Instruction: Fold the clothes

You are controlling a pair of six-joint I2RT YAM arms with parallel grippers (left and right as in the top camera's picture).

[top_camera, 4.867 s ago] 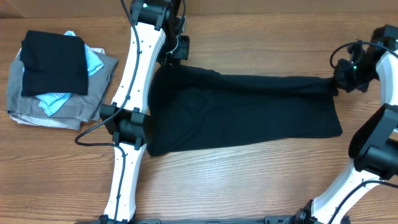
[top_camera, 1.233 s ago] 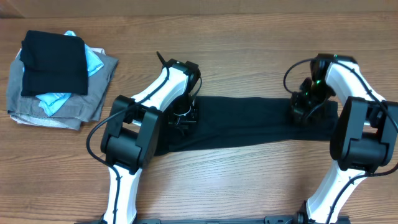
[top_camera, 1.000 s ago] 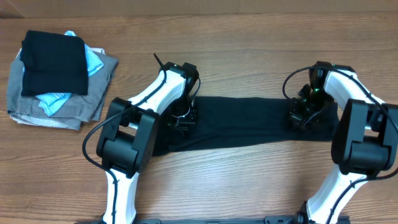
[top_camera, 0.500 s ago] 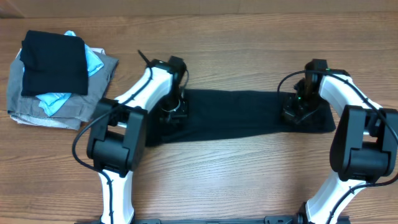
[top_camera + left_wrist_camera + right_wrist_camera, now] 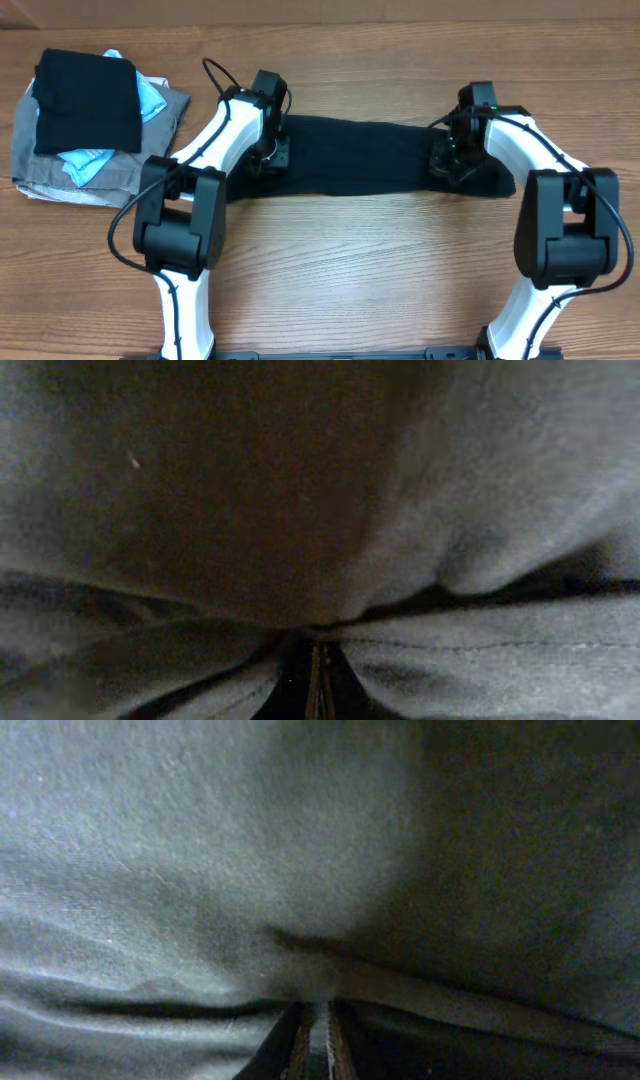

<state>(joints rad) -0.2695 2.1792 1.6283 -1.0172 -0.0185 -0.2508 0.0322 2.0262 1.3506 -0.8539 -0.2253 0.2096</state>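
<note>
The black T-shirt [image 5: 360,160] lies as a long narrow band across the far middle of the table; its white neck label is hidden. My left gripper [image 5: 270,158] is pressed onto the band's left end and is shut on the fabric. My right gripper [image 5: 447,162] is just starting to open on the fabric near the right end. In the left wrist view the black cloth [image 5: 300,490] fills the frame, with the closed jaws [image 5: 320,685] pinching a fold. In the right wrist view the cloth [image 5: 250,840] also fills the frame, and the jaws [image 5: 318,1040] are slightly open at a fold.
A pile of clothes sits at the far left: a grey garment [image 5: 125,178] at the bottom, a light-blue garment [image 5: 85,160], and a folded black piece [image 5: 88,100] on top. Bare wooden table [image 5: 350,270] lies in front of the band.
Both grippers brought the shirt's far edge toward the near side, halving it into a narrow band. Over the last second they have slid the band away, toward the far side.
</note>
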